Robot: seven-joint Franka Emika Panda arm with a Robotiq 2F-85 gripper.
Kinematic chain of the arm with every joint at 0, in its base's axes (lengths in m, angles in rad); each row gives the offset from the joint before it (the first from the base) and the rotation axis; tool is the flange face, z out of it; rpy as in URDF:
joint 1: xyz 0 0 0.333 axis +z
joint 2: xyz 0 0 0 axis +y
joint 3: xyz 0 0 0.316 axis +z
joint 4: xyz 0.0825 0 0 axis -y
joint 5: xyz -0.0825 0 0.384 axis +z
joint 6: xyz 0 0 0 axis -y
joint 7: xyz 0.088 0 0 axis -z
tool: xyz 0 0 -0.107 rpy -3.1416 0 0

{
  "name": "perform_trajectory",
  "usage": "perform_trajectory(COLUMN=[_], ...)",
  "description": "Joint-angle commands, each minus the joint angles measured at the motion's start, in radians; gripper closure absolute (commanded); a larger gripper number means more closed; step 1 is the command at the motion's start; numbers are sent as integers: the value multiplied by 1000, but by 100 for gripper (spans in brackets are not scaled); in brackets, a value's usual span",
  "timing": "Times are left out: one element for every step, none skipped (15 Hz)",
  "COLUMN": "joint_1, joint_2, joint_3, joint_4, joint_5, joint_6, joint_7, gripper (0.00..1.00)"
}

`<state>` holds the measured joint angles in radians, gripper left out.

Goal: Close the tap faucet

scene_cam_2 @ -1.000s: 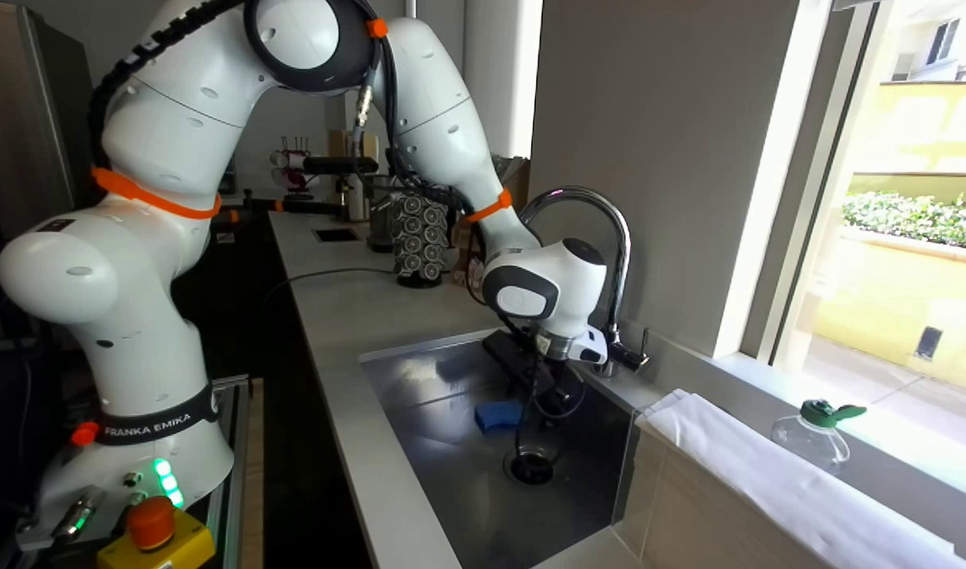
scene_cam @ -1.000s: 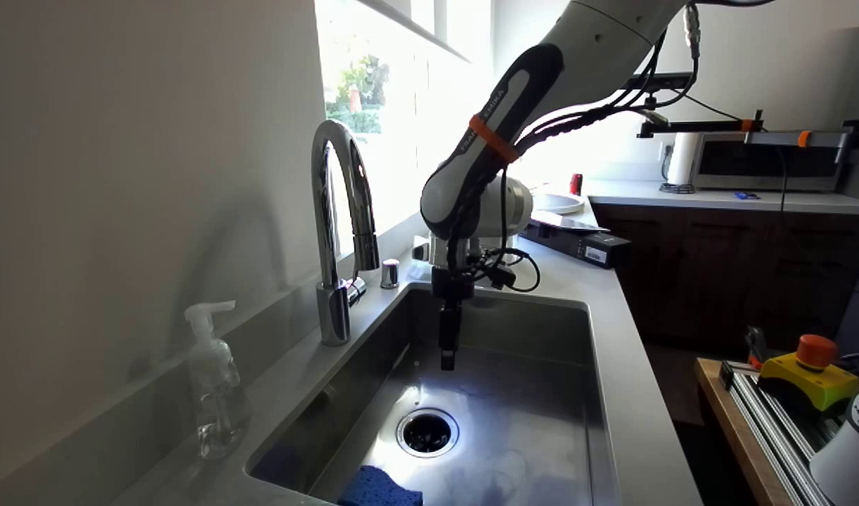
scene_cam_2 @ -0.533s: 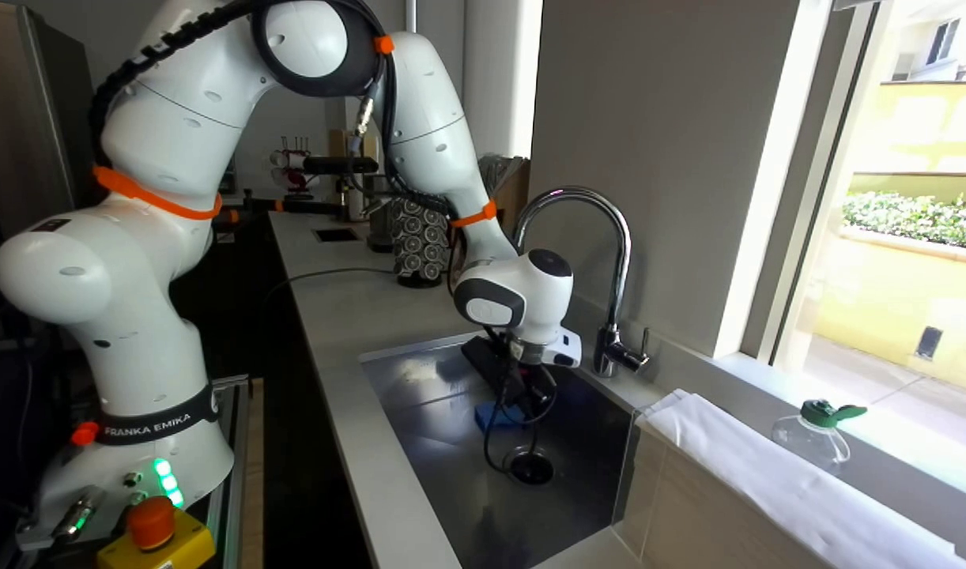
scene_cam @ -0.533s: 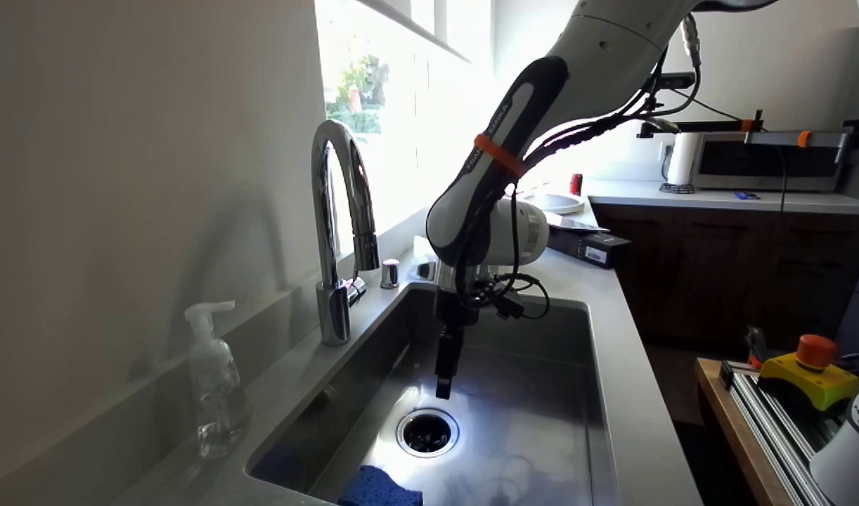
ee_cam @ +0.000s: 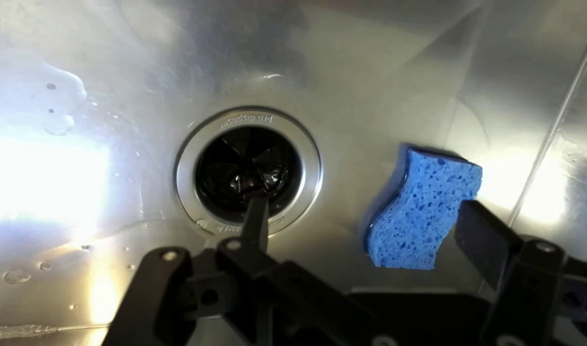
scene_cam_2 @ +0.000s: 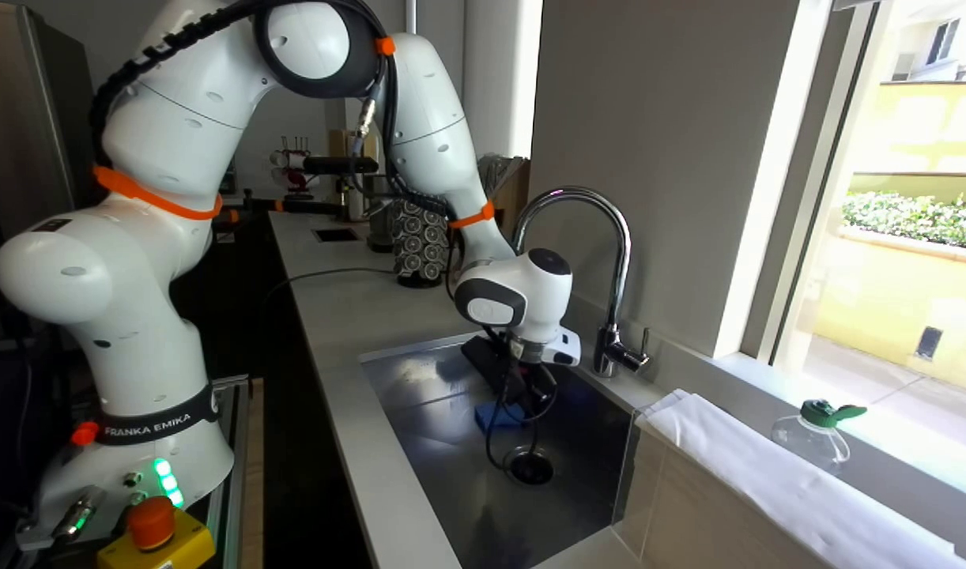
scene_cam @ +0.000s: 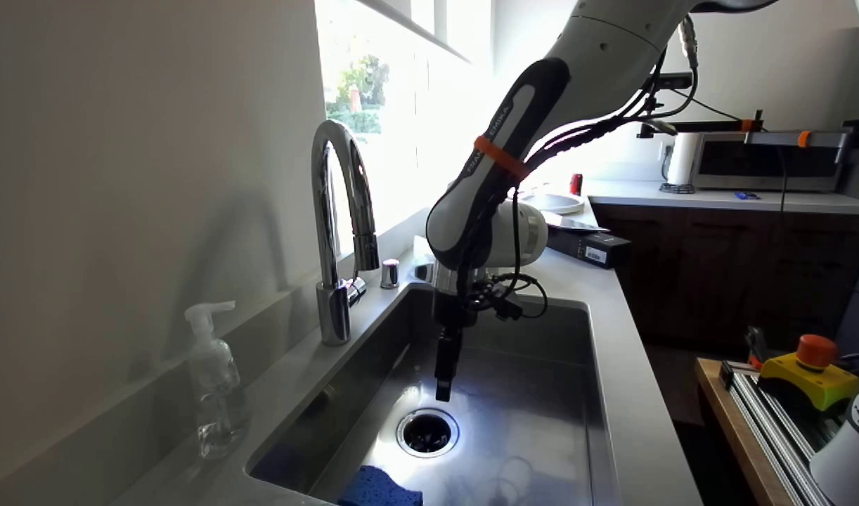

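At the left of an exterior view, a clear soap bottle (scene_cam: 215, 383) with a whitish pump is set upright on the smooth, pale counter (scene_cam: 285, 386). Next, the tall, polished chrome gooseneck faucet (scene_cam: 327, 232) is mounted on that counter, alongside the rectangular stainless-steel sink (scene_cam: 535, 393); its high arch is carried by a thick cylindrical base, to which a small chrome lever (scene_cam: 357, 289) is fitted. In the sink, a porous blue sponge (scene_cam: 380, 488) with wavy sides is laid near the round, metal-ringed drain (scene_cam: 427, 432). Farther right, over the sink and apart from the faucet, the black, slender-fingered gripper (ee_cam: 363, 211) is pointed downward. Its jaws are spread wide, released; in the wrist view the sponge is seen between the fingers (ee_cam: 485, 242), resting on the sink floor below them.
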<state>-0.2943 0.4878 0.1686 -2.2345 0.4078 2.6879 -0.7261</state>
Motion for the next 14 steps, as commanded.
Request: perform_trajectory(joint_1=[44, 53, 57, 62, 62, 64, 62, 63, 67, 76, 72, 73, 66, 57], joint_2=[26, 27, 38, 46, 60, 67, 77, 89, 105, 120, 135, 150, 166, 174], joint_3=[-6, -4, 4, 9, 19, 26, 36, 43, 50, 49, 60, 66, 78, 90], joint_4=[8, 4, 1, -1, -3, -5, -8, -11, -16, -19, -20, -20, -20, -26], joint_5=[-68, -80, -84, -86, -80, -79, -73, -71, -68, -78, -88, -101, -118, -140], joint_6=[2, 7, 19, 24, 42, 49, 68, 106, 169, 222, 262, 296, 322, 334], joint_7=[61, 76, 81, 89, 91, 95, 93, 101, 119, 153, 174, 204, 226, 249], gripper=[0, 0, 0, 0, 0, 0, 0, 0, 0, 0, 0, 0, 0, 0])
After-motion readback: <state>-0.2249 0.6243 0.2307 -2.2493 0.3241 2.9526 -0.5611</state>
